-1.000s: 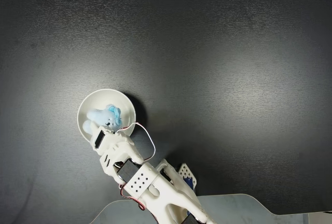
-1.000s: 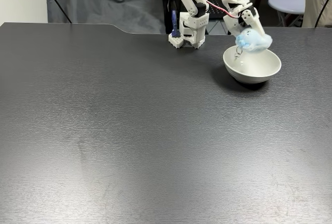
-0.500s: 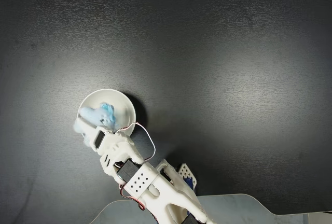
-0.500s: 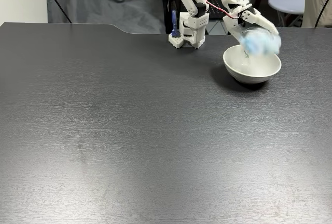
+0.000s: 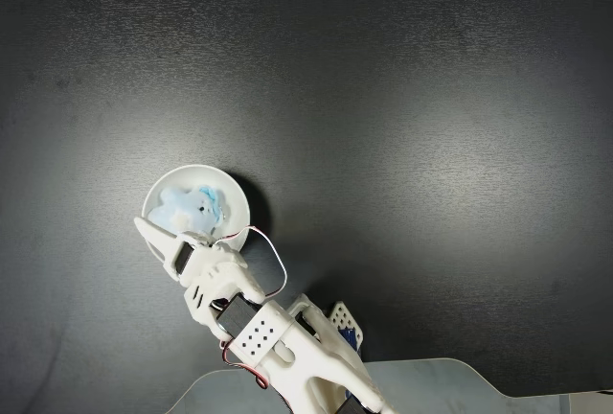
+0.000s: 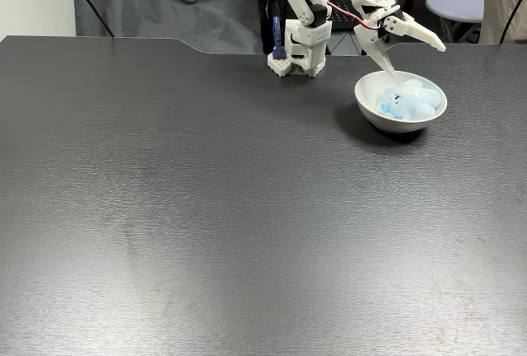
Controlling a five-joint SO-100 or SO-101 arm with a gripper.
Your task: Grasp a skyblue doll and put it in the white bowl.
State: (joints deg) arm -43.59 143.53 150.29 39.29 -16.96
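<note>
The skyblue doll (image 5: 192, 208) (image 6: 406, 103) lies inside the white bowl (image 5: 241, 205) (image 6: 398, 124), resting on the bowl's floor. My gripper (image 5: 170, 231) (image 6: 417, 59) hangs open just above the bowl's rim on the arm's side, with nothing between its fingers. In a fixed view one white finger (image 6: 425, 35) points out over the bowl and the other finger (image 6: 380, 57) slants down toward the rim. The doll is free of both fingers.
The arm's base (image 6: 296, 51) stands at the table's far edge, left of the bowl in a fixed view. Behind it are a grey cloth (image 6: 165, 2) and a round stool (image 6: 457, 2). A pale area (image 5: 412, 385) lies beyond the table's edge. Wide dark tabletop (image 6: 206, 208) spreads in front.
The gripper opened and the doll dropped from between its fingers into the bowl. The arm itself has hardly moved.
</note>
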